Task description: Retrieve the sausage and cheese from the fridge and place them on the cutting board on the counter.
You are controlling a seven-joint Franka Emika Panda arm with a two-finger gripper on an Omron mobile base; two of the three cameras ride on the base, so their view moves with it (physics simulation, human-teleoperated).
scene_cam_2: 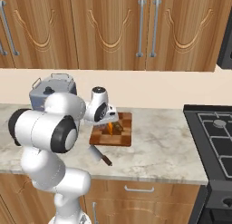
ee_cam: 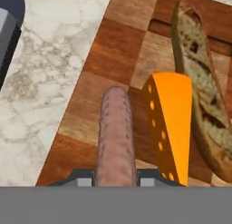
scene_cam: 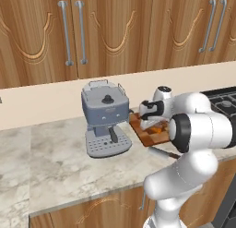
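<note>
Left base view: a white arm reaches over the marbled beige stone surface (scene_cam: 55, 153), beside one grey coffee machine (scene_cam: 105, 118) and one chequered reddish-brown wooden cutting board (scene_cam: 150, 135).

Right base view: a dark-handled knife (scene_cam_2: 100, 156) lies before the board.

Hand view: the jaws pinch one speckled pinkish sausage (ee_cam: 116, 137) above the board; one holed orange cheese wedge (ee_cam: 170, 123) and one crusty bread loaf (ee_cam: 201, 87) lie alongside.

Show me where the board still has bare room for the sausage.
Bare wood lies on the board between the sausage and the counter edge, and ahead of the sausage tip. The other side is crowded: the cheese sits close beside the sausage, with the bread right beyond it.
</note>
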